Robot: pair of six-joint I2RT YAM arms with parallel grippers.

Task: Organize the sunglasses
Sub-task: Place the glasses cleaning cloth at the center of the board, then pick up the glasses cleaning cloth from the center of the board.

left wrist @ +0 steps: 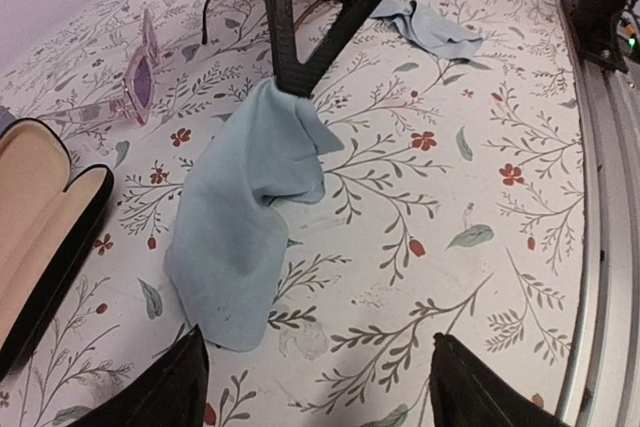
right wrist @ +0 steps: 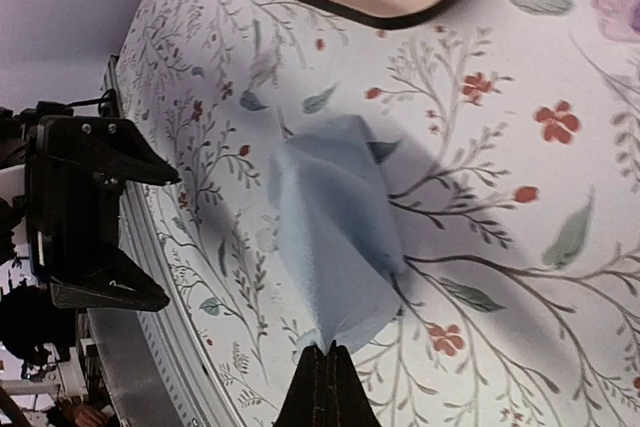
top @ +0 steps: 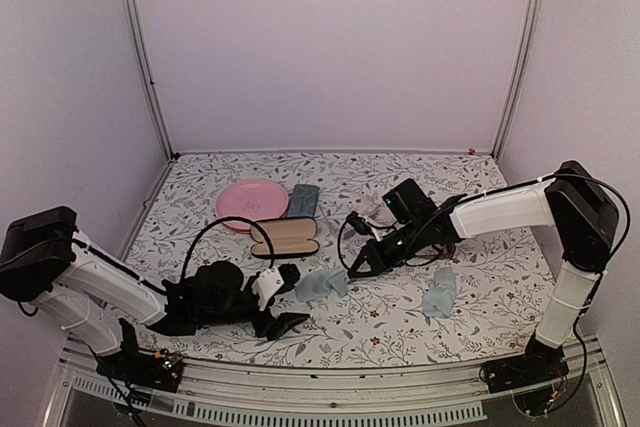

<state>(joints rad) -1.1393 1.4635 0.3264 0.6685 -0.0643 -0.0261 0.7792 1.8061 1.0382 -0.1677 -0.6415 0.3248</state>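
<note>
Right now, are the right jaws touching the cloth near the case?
Touching. Right wrist view shows the right gripper shut on a corner of the cloth; left wrist view shows the same pinch.

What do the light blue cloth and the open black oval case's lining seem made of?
Light blue cloth: thin matte fabric, probably microfibre; it drapes in folds.
Open black oval case: lining looks like tan felt or suede, no glare.

Plain pale lilac walls (top: 330, 47) close in the far, left and right sides, with metal posts (top: 145, 57) at the far corners. The table (top: 400, 322) wears a white floral covering under soft, even light.
</note>
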